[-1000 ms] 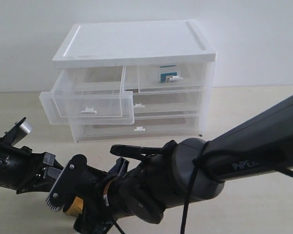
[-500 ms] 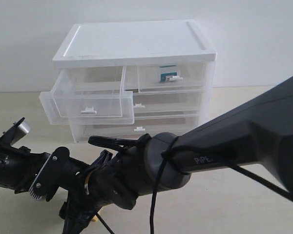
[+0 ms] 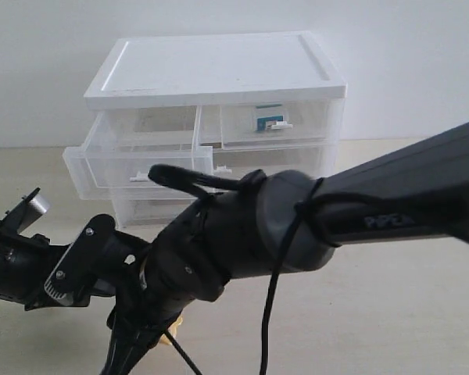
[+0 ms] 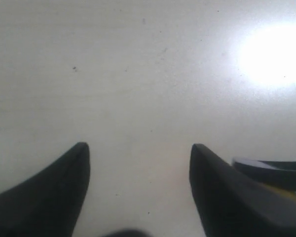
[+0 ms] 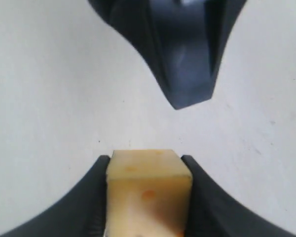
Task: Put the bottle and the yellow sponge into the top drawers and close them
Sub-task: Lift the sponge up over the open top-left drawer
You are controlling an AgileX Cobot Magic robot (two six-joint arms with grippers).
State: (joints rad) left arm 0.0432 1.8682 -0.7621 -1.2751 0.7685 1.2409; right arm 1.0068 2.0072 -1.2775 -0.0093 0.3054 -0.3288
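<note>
Grip just made — lift begun.
The right gripper (image 5: 147, 165) has been closed onto the yellow sponge (image 5: 149, 180) within the last second; the left gripper (image 4: 138, 153) is held open, empty.

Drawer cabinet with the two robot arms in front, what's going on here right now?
The right claw is low over the table with the yellow sponge between its fingers, which touch both of its sides. The left claw hangs open over the table, holding nothing. On the cabinet, the top left drawer is pulled out, and the top right drawer is shut with the bottle inside.
</note>
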